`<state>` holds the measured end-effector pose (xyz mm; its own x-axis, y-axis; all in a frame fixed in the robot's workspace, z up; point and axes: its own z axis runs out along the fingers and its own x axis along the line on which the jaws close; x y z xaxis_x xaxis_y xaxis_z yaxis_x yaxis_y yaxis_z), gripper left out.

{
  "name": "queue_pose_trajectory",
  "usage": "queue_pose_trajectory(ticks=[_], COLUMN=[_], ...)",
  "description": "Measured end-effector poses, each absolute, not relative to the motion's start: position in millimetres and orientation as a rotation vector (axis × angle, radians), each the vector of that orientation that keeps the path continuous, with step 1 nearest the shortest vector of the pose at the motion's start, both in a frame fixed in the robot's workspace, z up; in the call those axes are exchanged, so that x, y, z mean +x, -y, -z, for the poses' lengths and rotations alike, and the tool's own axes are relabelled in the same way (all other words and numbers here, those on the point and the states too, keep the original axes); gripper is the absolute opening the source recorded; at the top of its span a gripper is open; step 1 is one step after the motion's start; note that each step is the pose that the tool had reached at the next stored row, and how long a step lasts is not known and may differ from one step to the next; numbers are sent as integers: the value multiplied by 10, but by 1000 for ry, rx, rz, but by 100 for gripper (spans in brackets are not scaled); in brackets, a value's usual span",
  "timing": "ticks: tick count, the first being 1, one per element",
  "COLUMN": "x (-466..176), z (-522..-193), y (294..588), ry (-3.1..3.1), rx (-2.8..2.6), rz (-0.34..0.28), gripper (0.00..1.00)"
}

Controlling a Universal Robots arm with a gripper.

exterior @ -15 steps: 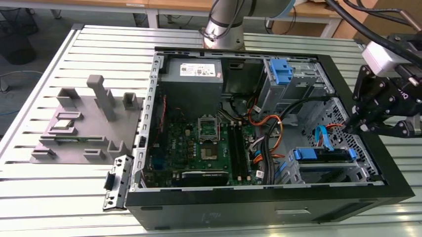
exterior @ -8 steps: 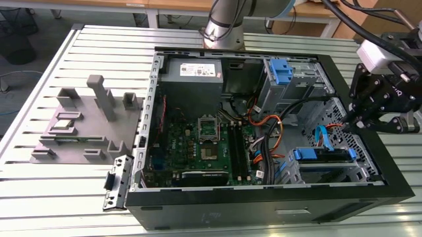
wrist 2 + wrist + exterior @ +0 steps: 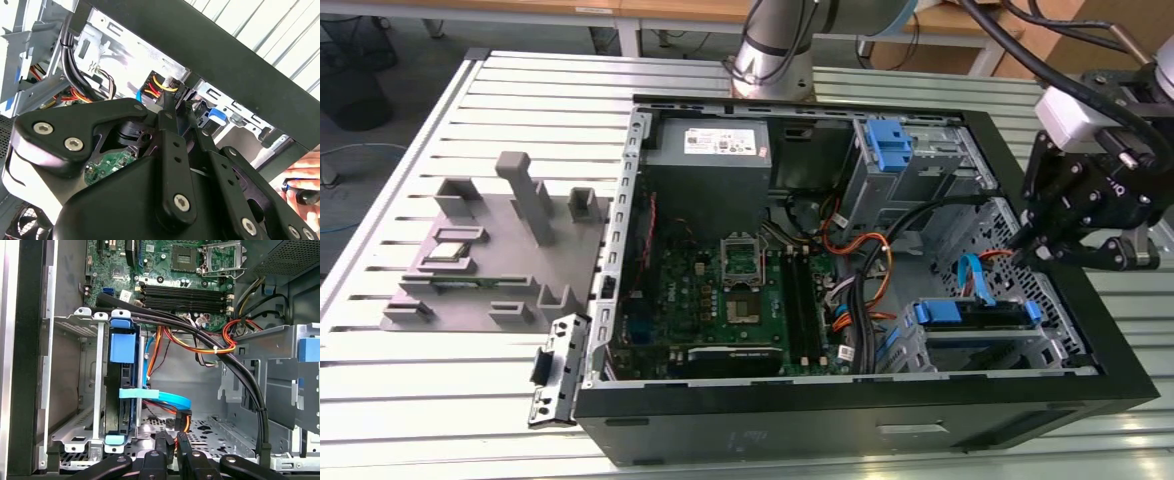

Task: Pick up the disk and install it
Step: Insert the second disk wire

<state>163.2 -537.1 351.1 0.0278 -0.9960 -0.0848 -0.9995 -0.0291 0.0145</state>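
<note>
The disk [image 3: 970, 313] sits in the lower drive cage at the front right corner of the open computer case [image 3: 827, 420], its blue rails showing. In the first wrist view the disk [image 3: 122, 385] stands on edge in the metal cage, with a blue tab on top and a blue flat cable [image 3: 165, 397] running from it. My gripper [image 3: 1034, 248] hangs above the case's right side, a short way from the disk and apart from it. Its black fingertips [image 3: 163, 442] are closed on the black connector of the red, yellow and orange cable, as the second wrist view also shows for the gripper [image 3: 176, 102].
A grey power-supply box [image 3: 707, 140] and a blue latch [image 3: 887, 145] are at the back of the case. Thick black cables [image 3: 240, 370] cross the bay beside the cage. A grey fixture [image 3: 494, 250] stands on the slatted table at the exterior view's left. A hand [image 3: 302, 172] is beyond the case wall.
</note>
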Motion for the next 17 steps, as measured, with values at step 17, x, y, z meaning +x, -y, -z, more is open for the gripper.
queue_pose_trajectory(ticks=[17], x=[1632], z=[-3465], y=[5371], ry=[-2164], rx=[-2226], rz=[-91], gripper=[24])
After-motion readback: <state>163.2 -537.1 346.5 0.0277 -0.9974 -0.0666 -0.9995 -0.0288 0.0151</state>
